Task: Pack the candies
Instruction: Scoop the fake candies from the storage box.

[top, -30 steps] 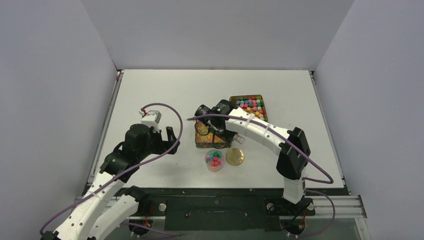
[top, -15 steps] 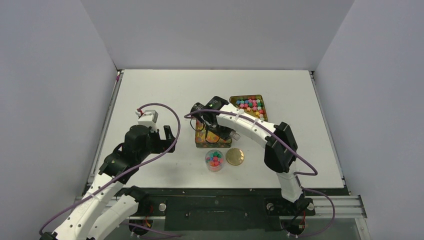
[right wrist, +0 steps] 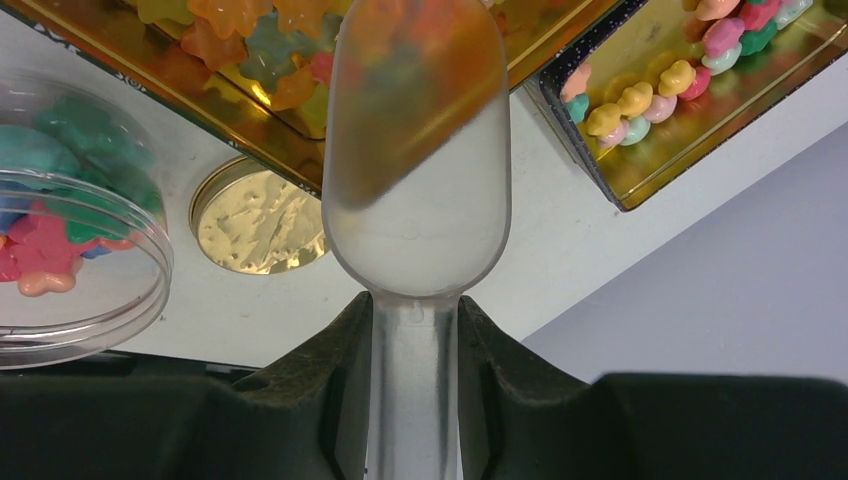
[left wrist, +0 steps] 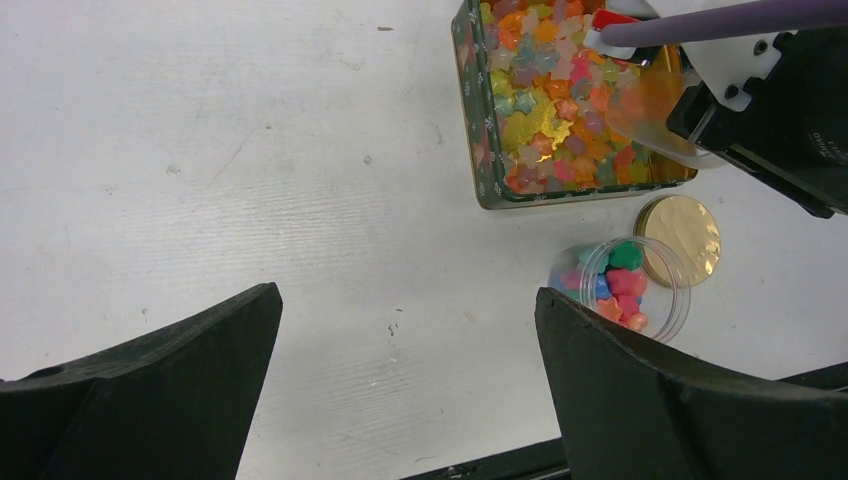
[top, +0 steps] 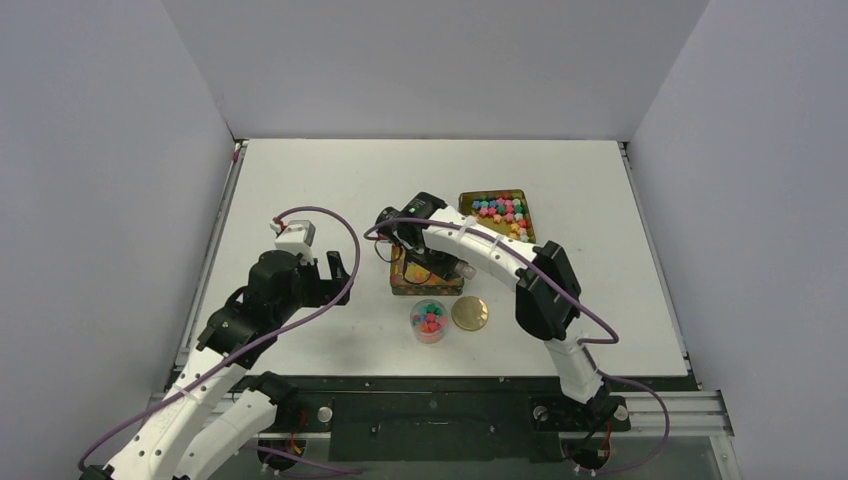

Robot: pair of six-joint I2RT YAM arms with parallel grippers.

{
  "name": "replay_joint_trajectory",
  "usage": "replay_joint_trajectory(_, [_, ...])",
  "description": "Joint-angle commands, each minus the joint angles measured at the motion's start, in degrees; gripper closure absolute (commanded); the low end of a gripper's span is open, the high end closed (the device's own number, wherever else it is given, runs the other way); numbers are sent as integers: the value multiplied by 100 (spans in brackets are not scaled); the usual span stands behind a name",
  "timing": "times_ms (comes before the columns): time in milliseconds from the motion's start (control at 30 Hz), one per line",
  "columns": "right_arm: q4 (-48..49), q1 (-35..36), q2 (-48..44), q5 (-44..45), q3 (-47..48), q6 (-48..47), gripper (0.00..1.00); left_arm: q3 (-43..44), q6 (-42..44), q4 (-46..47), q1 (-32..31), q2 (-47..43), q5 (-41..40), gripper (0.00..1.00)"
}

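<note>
Scooping should stay level: the right gripper (right wrist: 415,335), clamped on the handle of the clear scoop (right wrist: 415,190), ought to raise candies (left wrist: 545,120) from the mid-worktop tin (left wrist: 468,120) without tilting, while the left gripper (left wrist: 405,335) gapes wide, empty.

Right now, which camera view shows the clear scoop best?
The right wrist view: the scoop fills the middle, its handle clamped in the right pincer. The left wrist view shows only its bowl by the tin; the top view hardly shows it under the arm.
</note>
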Motion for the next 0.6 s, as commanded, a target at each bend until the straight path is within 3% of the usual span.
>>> replay_joint_trajectory(0, [-195,-43,206,151,304,-96,100,48,-38,135,-21,-56,-96,4])
replay_joint_trajectory(567, [245,-134,585,21,535,-233,100,65,-20,124,12,5,-102,4])
